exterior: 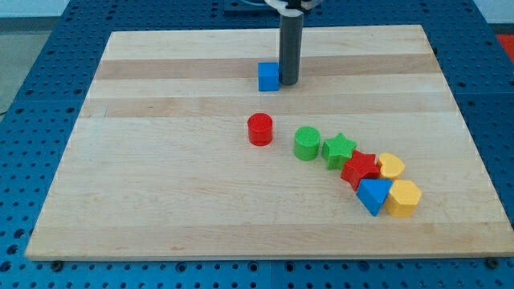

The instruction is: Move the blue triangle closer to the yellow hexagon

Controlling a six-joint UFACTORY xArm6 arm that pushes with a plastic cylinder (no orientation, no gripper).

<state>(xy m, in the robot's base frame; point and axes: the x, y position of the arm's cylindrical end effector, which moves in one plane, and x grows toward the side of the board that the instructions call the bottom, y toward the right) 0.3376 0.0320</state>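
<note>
Wooden board [161,201] on a blue perforated table [32,48].

My tip [288,83]: lower end of a straight dark rod, set down near the view's top centre, touching or just beside the right face of a blue cube [268,76]. No jaws, nothing to spread or pinch; bare rod end only.

Blue triangle [373,195]: lower right of the board, well apart from my tip, down and to the view's right of it. Touching the yellow hexagon [404,197] on its right side.

Red star [360,168]: just above the blue triangle, touching it.

Yellow heart [391,166]: right of the red star, above the yellow hexagon.

Green star [339,148]: up and left of the red star, touching it.

Green cylinder [306,143]: just left of the green star.

Red cylinder [260,128]: alone, mid-board, left of the green cylinder, between my tip and the cluster.
</note>
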